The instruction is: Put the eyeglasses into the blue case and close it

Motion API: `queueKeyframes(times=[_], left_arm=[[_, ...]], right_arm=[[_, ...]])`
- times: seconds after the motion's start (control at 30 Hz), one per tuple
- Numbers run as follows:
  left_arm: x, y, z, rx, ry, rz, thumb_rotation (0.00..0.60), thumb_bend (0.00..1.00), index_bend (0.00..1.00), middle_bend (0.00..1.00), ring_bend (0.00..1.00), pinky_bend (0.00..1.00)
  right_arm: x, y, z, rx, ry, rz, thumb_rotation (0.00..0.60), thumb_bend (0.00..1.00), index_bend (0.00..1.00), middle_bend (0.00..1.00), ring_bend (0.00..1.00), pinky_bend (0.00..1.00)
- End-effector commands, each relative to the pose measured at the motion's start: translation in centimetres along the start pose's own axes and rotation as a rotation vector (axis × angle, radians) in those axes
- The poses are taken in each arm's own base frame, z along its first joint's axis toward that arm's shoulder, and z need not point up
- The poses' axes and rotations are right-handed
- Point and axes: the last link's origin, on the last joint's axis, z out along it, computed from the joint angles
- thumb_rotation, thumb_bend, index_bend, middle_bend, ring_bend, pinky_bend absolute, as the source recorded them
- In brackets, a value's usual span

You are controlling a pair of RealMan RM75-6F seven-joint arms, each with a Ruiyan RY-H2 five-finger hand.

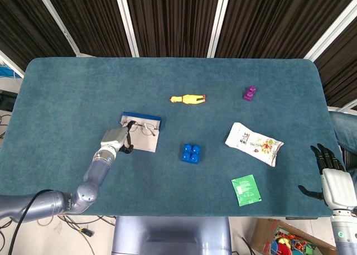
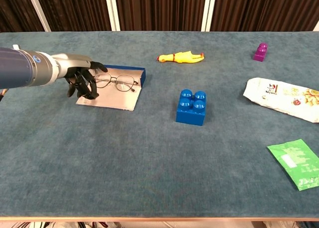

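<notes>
The eyeglasses (image 2: 115,81), thin dark wire frames with round clear lenses, lie folded on the pale inner flap of the open blue case (image 2: 127,74) on the desk (image 2: 149,148). The left hand (image 2: 82,81) hovers at the case's left edge, fingers spread, holding nothing. The right hand (image 1: 334,179) rests empty, fingers apart.

Teal cloth table (image 1: 78,82) fills frame. Yellow rubber chicken (image 1: 188,99) lying flat, upper centre. Purple toy block (image 1: 249,92) upper right. Blue building brick (image 1: 191,153) at centre, studs up. White snack bag (image 1: 254,143) right of centre, lying flat. Green sachet (image 1: 246,189) lower right, near front edge. Dark slatted wall (image 1: 173,18) behind.
</notes>
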Motion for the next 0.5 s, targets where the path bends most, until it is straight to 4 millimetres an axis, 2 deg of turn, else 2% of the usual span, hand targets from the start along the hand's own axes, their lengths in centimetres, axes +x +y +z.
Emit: queueKeyframes(times=[0.03, 0.5], left_arm=[[-0.38, 0.23, 0.08, -0.004, -0.008, 0.002, 0.600, 0.44, 0.00, 0.52, 0.63, 0.69], [-1.14, 0.73, -0.22, -0.012, -0.016, 0.031, 0.600, 0.44, 0.00, 0.53, 0.63, 0.69]], right_arm=[[0.01, 0.01, 0.00, 0.000, 0.000, 0.001, 0.600, 0.06, 0.08, 0.00, 0.00, 0.17], [0.03, 0.03, 0.03, -0.005, 0.001, 0.003, 0.600, 0.06, 0.08, 0.00, 0.00, 0.17]])
